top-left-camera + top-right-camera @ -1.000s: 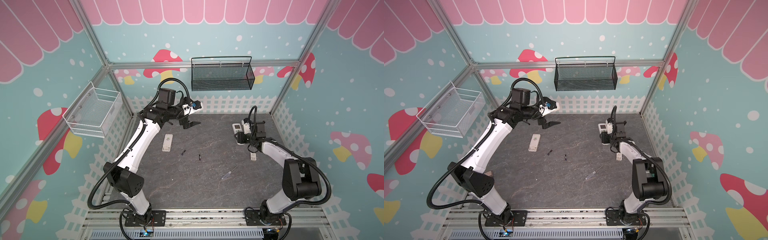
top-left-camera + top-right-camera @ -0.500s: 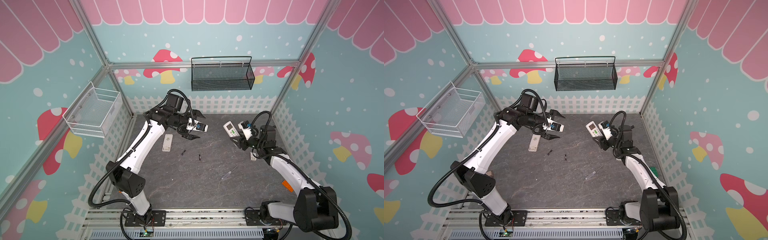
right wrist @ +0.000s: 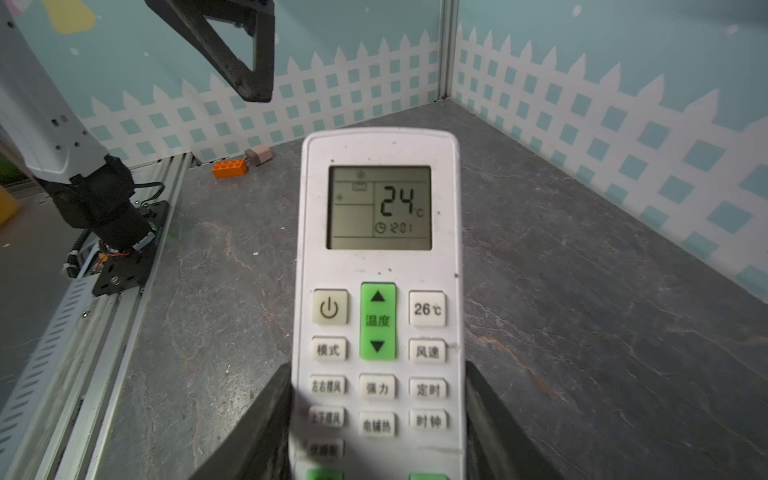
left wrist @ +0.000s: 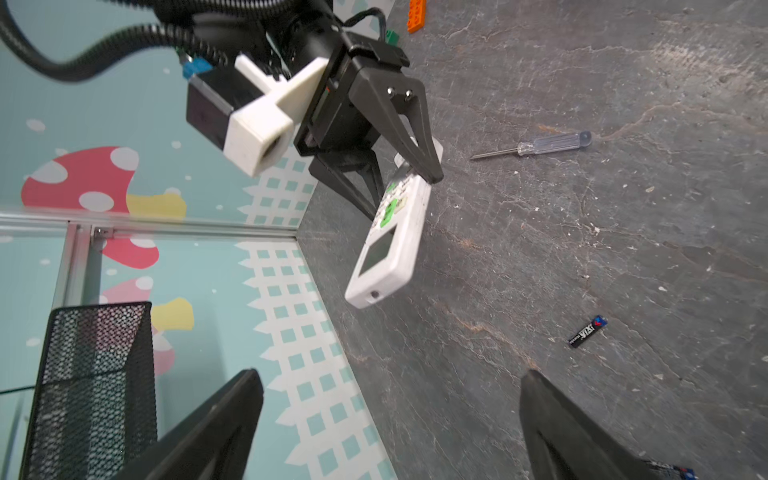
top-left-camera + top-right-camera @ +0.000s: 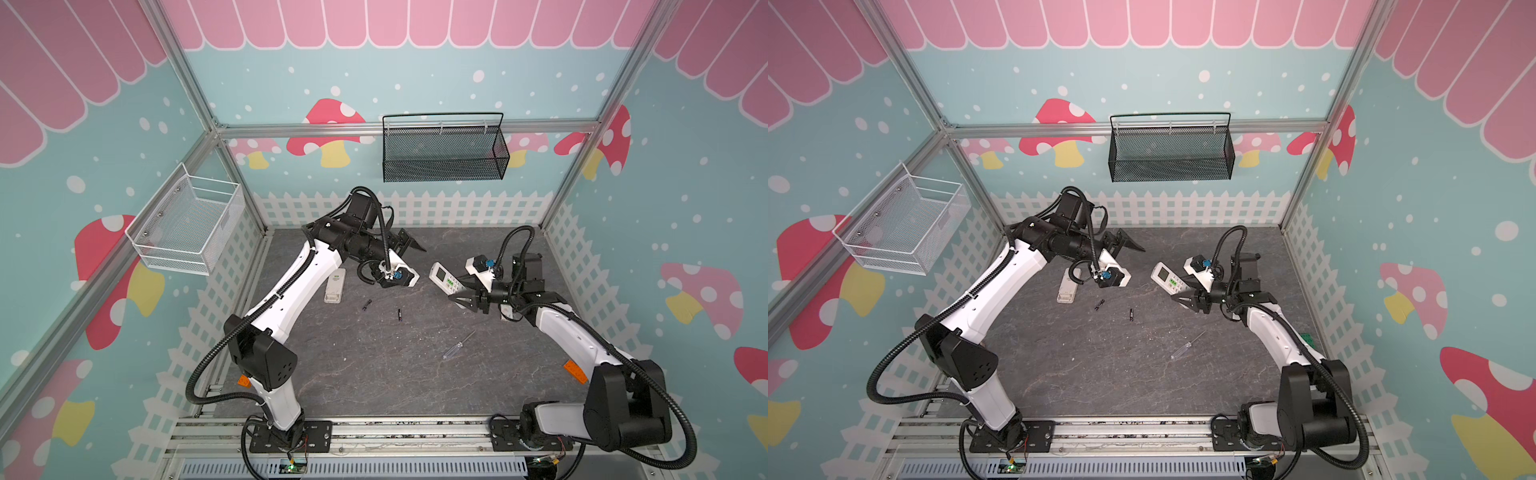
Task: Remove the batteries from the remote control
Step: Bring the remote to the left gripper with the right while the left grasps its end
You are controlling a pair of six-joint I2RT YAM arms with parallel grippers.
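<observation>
Right wrist view: right gripper (image 3: 376, 399) pinches a rectangular white plastic remote (image 3: 378, 266).

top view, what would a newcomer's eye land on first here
The white remote, held up off the table by the right gripper, its screen showing 24. The left gripper faces it, open and empty. Near the middle of the table lie two black batteries.

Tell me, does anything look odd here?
Two black batteries lie loose and apart on the table, yet the remote held in the right end effector shows 24 on its screen, so it seems powered.
</observation>
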